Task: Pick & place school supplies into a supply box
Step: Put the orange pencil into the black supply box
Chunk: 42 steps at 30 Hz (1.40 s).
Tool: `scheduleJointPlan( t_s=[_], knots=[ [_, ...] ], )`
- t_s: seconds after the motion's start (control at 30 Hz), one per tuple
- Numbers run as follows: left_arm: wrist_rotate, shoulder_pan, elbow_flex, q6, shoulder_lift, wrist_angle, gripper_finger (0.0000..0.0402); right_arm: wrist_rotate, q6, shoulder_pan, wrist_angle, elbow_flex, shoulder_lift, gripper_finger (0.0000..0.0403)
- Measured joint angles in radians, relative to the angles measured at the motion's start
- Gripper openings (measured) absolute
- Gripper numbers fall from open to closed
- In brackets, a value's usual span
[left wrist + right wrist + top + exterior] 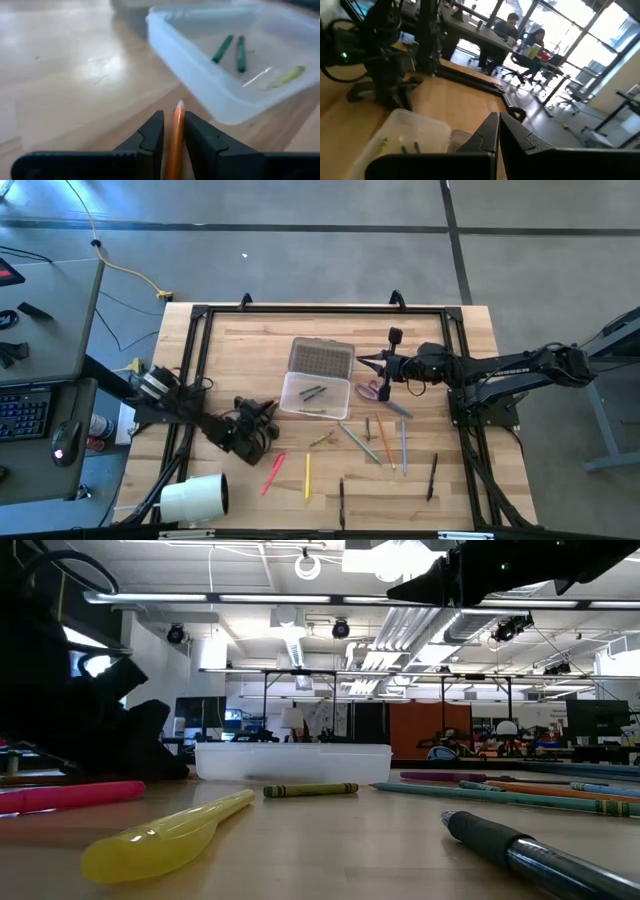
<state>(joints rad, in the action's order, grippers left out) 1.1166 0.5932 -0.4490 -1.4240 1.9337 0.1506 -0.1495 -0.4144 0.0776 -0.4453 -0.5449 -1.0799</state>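
Just beside supply box (210,95) rim, left claw (172,132).

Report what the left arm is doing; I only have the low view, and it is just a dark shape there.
Observer: The left gripper has its jaws part open around an orange pencil, tip toward the supply box.
Operator: Now list what is in the box.
Observer: Two green crayons and a yellow-green one lie inside.
Operator: Check the right arm.
Observer: The right gripper hangs beside the box's lid, jaws shut, empty.
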Motion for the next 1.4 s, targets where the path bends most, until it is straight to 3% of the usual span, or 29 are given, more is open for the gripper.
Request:
scheduleJointPlan(
  t_s=[0.13,0.33,0.5,0.67,0.93,1.4],
  knots=[
    [0.169,0.049,-0.080,-0.043,0.119,-0.031,0.0108,0.065,0.071,0.000,0.010,0.000,0.000,0.0000],
    [0.140,0.040,-0.183,-0.048,0.142,-0.115,0.0091,0.132,0.126,-0.022,0.050,0.000,0.000,0.0000],
    [0.034,0.039,-0.199,-0.024,0.098,-0.117,0.0086,0.134,0.126,-0.059,0.061,0.000,0.000,0.0000],
    [-0.143,0.038,-0.202,0.017,0.020,-0.143,0.0128,0.135,0.122,-0.096,0.066,0.000,0.000,0.0000],
    [-0.279,0.019,-0.199,0.223,-0.118,-0.192,0.0171,0.137,0.106,-0.127,0.086,0.000,0.000,0.0000],
    [-0.348,-0.037,-0.229,0.488,-0.280,-0.236,0.0161,0.136,0.092,-0.127,0.090,0.000,0.000,0.0000]
  ],
)
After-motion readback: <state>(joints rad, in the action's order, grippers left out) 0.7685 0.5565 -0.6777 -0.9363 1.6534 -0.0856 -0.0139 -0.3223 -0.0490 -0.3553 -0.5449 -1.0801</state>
